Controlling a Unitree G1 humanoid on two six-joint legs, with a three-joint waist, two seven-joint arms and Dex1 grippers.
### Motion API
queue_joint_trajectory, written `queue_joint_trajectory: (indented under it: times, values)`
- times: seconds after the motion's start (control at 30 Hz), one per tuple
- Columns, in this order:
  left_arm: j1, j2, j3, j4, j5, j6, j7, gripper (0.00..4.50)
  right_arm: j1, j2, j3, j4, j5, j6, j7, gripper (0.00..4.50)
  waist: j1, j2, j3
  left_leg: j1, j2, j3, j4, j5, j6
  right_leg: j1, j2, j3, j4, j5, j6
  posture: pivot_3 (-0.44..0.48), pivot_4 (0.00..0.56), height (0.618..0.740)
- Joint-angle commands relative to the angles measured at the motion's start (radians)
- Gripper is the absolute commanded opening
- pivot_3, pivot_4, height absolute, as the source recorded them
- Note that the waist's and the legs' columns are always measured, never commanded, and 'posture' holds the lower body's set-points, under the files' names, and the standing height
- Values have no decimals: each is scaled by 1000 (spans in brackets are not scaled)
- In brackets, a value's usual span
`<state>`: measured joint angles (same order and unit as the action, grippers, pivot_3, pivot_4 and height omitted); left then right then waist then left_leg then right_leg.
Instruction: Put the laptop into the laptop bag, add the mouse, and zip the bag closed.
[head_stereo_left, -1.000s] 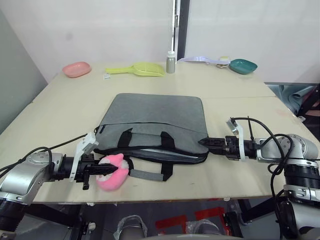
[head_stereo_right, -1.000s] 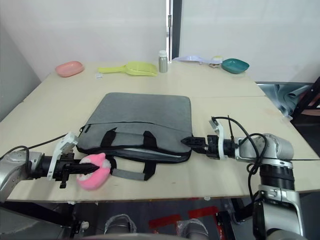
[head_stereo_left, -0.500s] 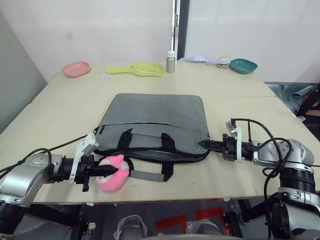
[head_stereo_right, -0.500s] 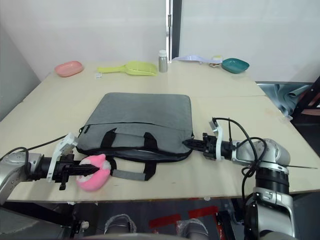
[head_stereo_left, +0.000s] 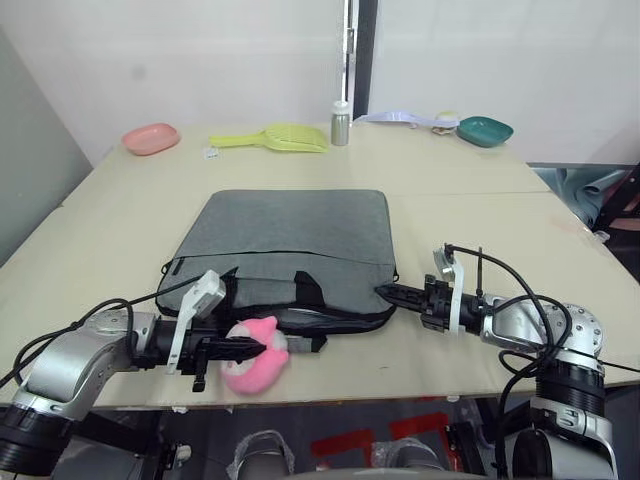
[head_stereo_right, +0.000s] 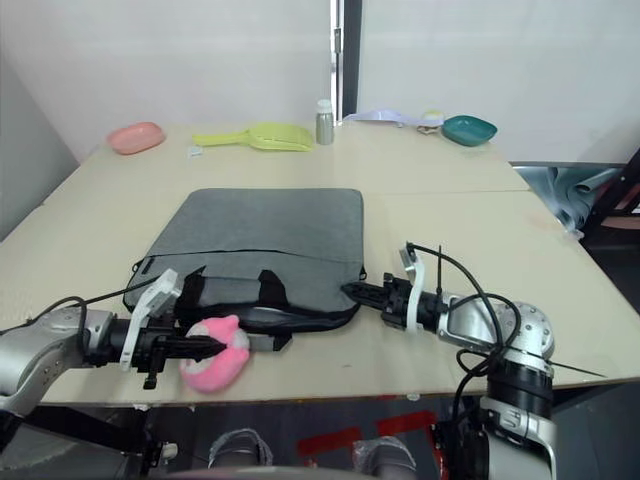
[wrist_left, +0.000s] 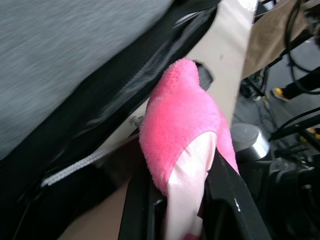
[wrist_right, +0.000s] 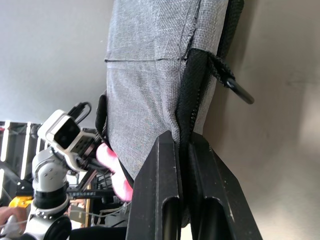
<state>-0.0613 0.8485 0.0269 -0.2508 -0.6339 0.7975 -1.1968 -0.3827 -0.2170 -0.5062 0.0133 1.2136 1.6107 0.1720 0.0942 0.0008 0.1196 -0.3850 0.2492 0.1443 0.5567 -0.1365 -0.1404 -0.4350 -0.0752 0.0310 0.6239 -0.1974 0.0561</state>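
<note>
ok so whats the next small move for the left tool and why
Probably ease the pink plush toy into the laptop bag opening: the left tool grips it right at the bag's front edge, while the right tool pinches the bag's corner, steadying it.

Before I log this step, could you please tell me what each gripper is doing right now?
Left gripper: shut on the round pink plush toy.
Right gripper: shut on the black-edged corner of the flat grey fabric laptop bag.
</note>
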Motion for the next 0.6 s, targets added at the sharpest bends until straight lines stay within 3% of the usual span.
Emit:
queue_joint_trajectory:
  times: [0.03,0.17,0.33,0.43,0.53,0.6]
  values:
    - [-31,-19,-24,-40,-26,6,1,9,-11,32,-29,-57,97,3,-39,22,-1,0,0,0,0,0,0,0,0,0,0,0,0,0,0,0,150,740]
    - [-56,-43,-51,-40,-20,11,12,9,-1,18,-11,-89,99,-5,-58,22,-2,0,0,0,0,0,0,0,0,0,0,0,0,0,1,0,150,740]
    - [-42,-23,-46,-22,-7,-5,-2,9,14,-148,92,-165,-9,-96,61,22,6,1,1,-1,0,0,0,1,-2,1,0,0,-1,0,4,0,150,740]
    - [-29,-9,-33,-13,-2,-15,-9,9,28,-312,199,-207,-132,-229,212,1007,9,1,1,-1,0,-1,-1,3,-5,1,0,0,-2,0,5,0,150,740]
    - [-15,1,-22,-4,1,-27,-8,9,59,-561,419,-286,-387,-525,478,2014,13,2,1,-2,-1,-1,-1,3,-5,1,-1,0,-3,-1,7,0,150,740]
    - [-8,6,-18,-3,2,-33,-8,9,57,-637,499,-285,-504,-690,582,2727,12,1,1,-1,-1,-1,-1,2,-4,2,-1,0,-4,-1,8,0,150,740]
